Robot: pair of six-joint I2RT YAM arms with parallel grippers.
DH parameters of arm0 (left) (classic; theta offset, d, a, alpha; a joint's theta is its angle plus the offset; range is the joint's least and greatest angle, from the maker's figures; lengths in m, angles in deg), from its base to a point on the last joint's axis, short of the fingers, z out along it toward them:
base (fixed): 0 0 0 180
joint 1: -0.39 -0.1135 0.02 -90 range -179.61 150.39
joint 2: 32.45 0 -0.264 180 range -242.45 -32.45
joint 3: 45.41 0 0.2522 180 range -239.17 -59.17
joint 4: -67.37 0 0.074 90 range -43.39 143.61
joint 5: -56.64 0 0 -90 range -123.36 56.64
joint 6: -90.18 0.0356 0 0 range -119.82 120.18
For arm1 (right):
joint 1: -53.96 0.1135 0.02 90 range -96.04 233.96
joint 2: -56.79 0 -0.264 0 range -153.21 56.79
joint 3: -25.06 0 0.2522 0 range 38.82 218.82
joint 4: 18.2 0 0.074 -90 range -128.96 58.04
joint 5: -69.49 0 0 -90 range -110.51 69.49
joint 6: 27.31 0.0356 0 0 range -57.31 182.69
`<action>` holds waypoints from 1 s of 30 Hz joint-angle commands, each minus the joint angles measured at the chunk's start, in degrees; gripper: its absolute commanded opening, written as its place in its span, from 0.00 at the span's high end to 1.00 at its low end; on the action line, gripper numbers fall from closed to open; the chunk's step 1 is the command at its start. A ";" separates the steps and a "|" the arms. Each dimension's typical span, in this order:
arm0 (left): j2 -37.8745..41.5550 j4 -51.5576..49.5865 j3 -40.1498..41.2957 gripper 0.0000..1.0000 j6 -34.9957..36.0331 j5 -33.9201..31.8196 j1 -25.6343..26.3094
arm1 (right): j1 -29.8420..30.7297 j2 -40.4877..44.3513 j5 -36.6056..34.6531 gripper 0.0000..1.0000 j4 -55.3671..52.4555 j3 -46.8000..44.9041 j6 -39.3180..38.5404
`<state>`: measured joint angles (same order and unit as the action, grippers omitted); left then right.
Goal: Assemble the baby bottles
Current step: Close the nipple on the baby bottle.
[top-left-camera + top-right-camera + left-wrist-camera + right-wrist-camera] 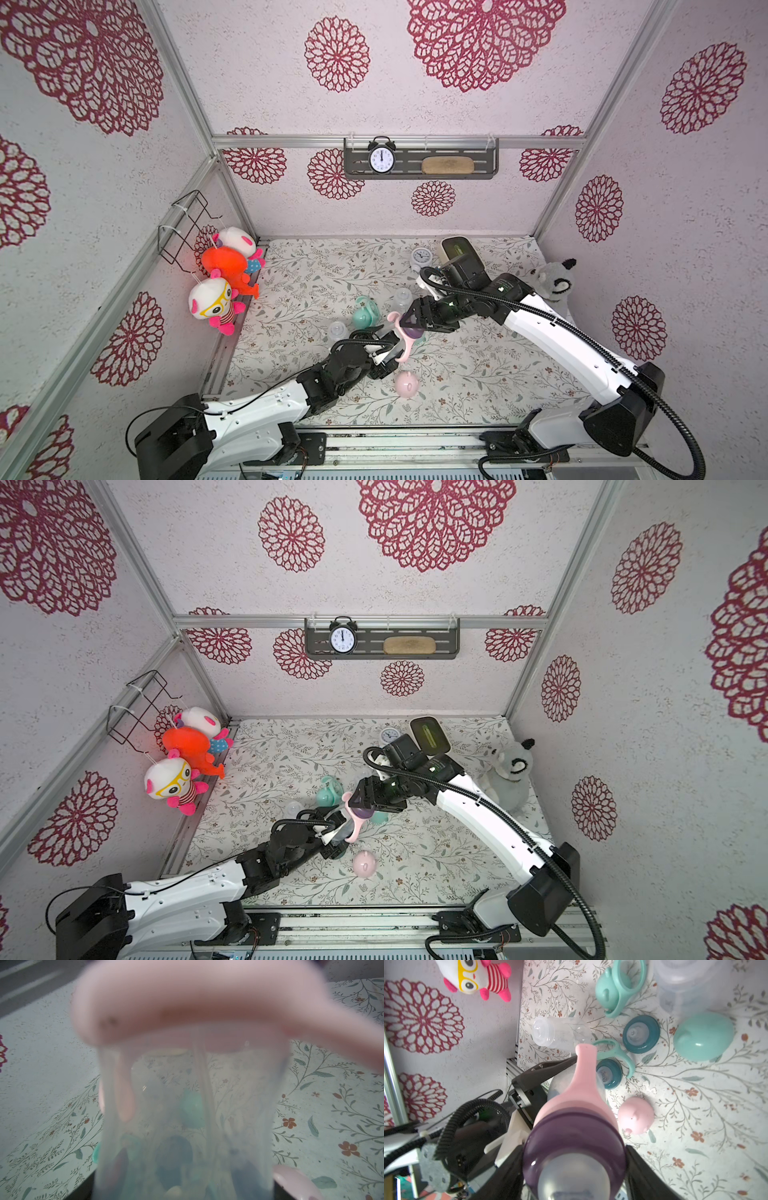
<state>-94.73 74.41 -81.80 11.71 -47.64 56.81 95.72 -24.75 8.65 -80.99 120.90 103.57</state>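
You have a pale pink dome cap (635, 1115) on a cream mat (695, 1095) printed with grey-green sprigs and small rust-red flowers, and near that cap a clear bottle (187, 1115) carries a pink handle ring (584, 1084) and a translucent purple collar (574, 1140). Farther back than the cap lie a mint dome cap (703, 1036), a mint handle ring (629, 1062) and two dark teal collars (641, 1033). Far from the cap, the wall (477, 1053) is off-white with crimson lace rosettes.

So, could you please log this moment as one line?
left claw: shut on bottle | right claw: shut on purple collar | pink cap: on mat
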 commanded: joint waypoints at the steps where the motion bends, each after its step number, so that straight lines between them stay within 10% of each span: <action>1: 0.56 8.78 -2.77 1.00 1.07 0.22 1.24 | 0.82 -2.83 3.09 0.44 -1.74 4.01 12.00; 13: 0.65 6.70 -2.90 1.00 1.41 -0.46 1.67 | 0.52 -4.95 -0.68 0.14 -7.97 9.95 9.20; 30: 0.92 4.80 -4.16 1.00 -0.40 2.12 -0.48 | 0.60 5.87 -3.19 0.05 -4.24 1.45 2.27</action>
<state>-94.97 76.81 -83.59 11.89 -47.14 57.01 96.03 -20.36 6.25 -86.76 123.87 107.22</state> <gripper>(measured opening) 0.812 0.947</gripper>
